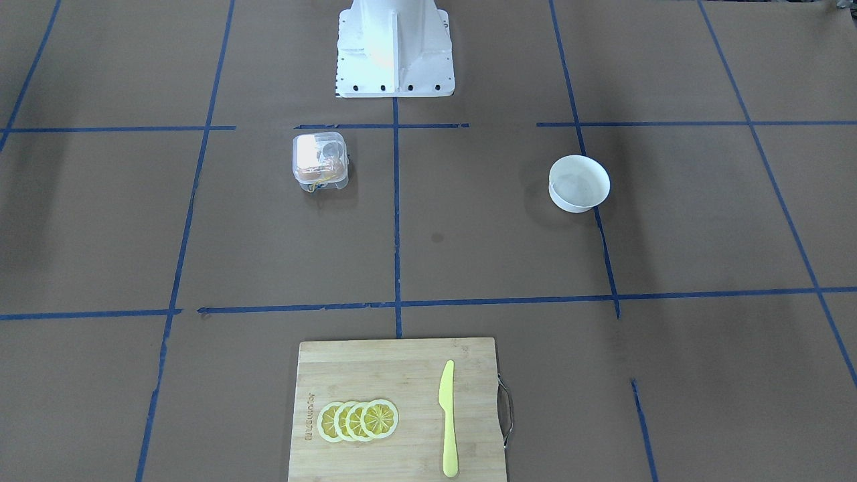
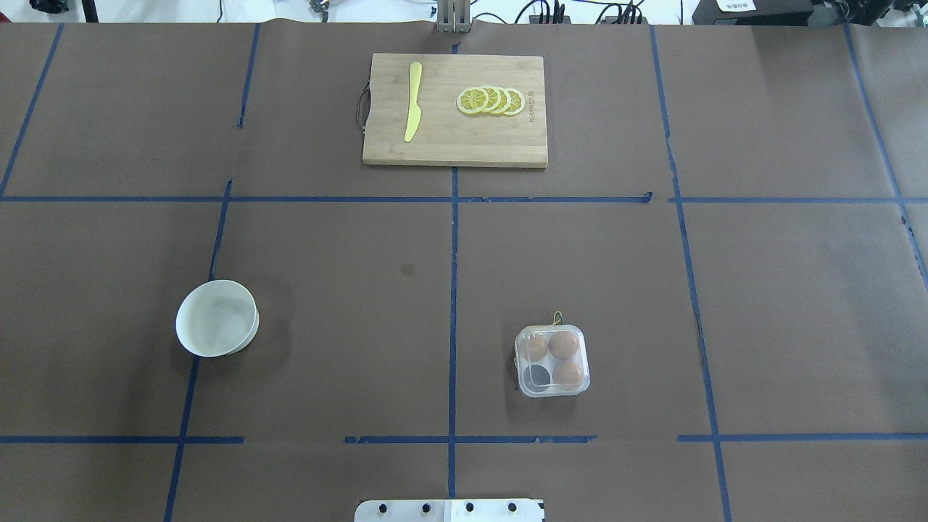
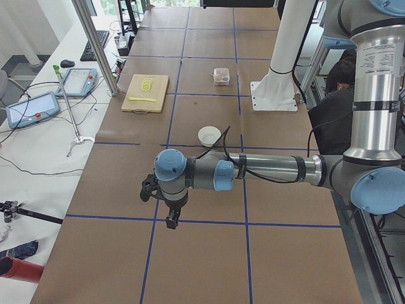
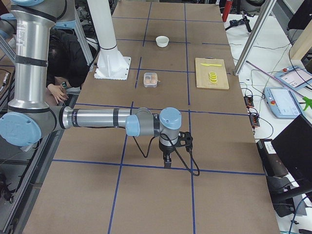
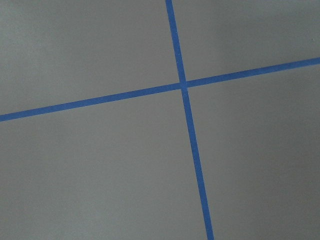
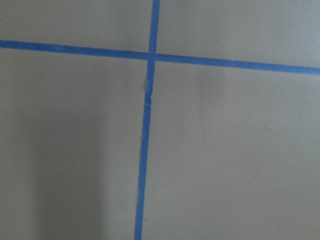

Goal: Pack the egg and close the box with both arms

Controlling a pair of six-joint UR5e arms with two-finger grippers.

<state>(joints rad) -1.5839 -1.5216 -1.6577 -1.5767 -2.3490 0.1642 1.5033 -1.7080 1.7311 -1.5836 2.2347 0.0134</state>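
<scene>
The clear box (image 2: 552,360) stands on the brown table in front of the base, on the robot's right side, and also shows in the front view (image 1: 320,161). Its lid lies down over the cups. Three orange-brown eggs (image 2: 563,344) sit inside and one cup holds none. My left gripper (image 3: 171,221) shows only in the left side view, far from the box over bare table. My right gripper (image 4: 167,162) shows only in the right side view, also far from the box. I cannot tell whether either is open or shut. Both wrist views show only table and blue tape.
A round white bowl (image 2: 216,319) stands on the robot's left side. A wooden cutting board (image 2: 455,145) at the far edge carries lemon slices (image 2: 491,101) and a yellow knife (image 2: 412,101). The white base (image 1: 394,47) is at the near edge.
</scene>
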